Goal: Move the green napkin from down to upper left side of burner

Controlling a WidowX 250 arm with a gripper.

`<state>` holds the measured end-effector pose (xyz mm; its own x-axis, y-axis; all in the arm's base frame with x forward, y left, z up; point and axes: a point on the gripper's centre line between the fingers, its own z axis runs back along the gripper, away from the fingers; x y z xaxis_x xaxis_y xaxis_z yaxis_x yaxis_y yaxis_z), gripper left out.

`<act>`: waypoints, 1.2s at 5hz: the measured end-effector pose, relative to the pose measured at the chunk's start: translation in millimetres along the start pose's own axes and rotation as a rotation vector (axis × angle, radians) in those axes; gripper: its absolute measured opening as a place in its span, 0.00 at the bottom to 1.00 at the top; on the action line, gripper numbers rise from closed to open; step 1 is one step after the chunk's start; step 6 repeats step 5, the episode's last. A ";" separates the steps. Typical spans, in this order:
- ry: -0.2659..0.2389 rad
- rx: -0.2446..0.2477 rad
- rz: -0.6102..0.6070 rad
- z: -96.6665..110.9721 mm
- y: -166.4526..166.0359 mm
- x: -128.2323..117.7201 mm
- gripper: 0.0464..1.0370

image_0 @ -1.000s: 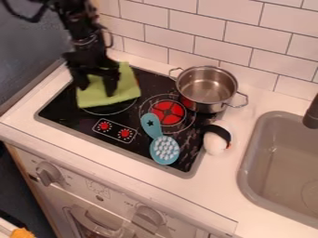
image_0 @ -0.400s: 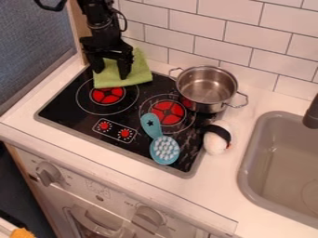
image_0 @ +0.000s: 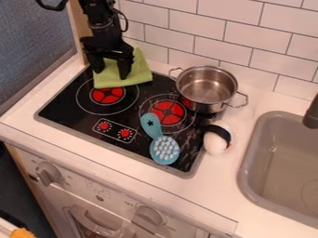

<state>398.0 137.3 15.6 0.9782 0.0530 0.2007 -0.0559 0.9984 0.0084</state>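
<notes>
Napkin [image_0: 139, 72] lay over the stove's upper left part, its near edge across the far part of the left burner [image_0: 108, 96] and its far corner past the stove [image_0: 68, 111] onto the worktop [image_0: 217, 188]. Upright at the stove's far right corner stood the pot [image_0: 202, 104], a steel one with two loop handles, its bare metal floor showing. Set into the worktop on the right was the sink [image_0: 248, 172], grey, with a drain outline in its bottom and the tap [image_0: 312, 112] at its far edge. Directly above the napkin hung the end effector [image_0: 110, 75], released, its two fingers spread and the cloth showing below and between them; whether their tips touched it could not be told. A blue brush [image_0: 164, 149] lay on the stove's near right part, beside a white toy [image_0: 215, 143] with a black band.
</notes>
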 end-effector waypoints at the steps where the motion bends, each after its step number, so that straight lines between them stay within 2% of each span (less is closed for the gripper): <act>1: 0.003 -0.006 0.008 5.9 -2.7 -3.0 0.96; 2: 0.007 0.009 0.012 22.8 -2.7 -0.5 0.96; 3: -0.035 0.014 0.009 51.9 -3.8 5.1 0.96; 4: -0.059 0.031 0.022 75.0 -5.0 -1.2 0.96; 6: -0.061 0.034 0.022 76.8 -4.6 -1.1 0.96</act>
